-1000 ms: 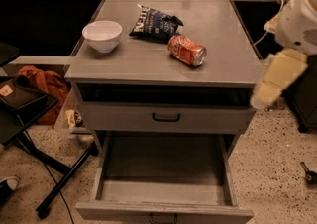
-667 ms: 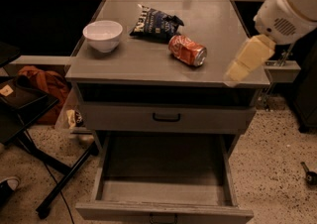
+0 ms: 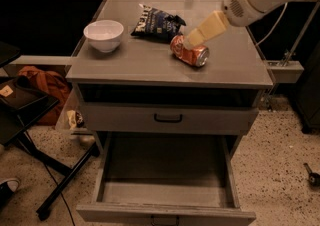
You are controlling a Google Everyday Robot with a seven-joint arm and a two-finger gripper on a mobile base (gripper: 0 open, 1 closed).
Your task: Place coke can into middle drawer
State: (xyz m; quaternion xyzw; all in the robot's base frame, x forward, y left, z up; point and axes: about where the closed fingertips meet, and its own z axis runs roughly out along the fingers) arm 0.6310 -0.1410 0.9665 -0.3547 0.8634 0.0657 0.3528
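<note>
The coke can lies on its side on the grey cabinet top, right of centre, with a silver end facing front right. My gripper, cream-coloured on a white arm coming in from the upper right, sits well above the can's far side, not touching it. The middle drawer is pulled wide open low in the view, and its grey floor holds nothing. Its small dark handle shows at the bottom edge.
A white bowl and a dark blue chip bag sit on the top, left of the can. A shut upper drawer front with a black handle lies above the open drawer. A black stand and orange cloth are on the left.
My arm has swung left from beside the cabinet's right edge, over the top, to above the can. The can, bowl and bag have not moved.
</note>
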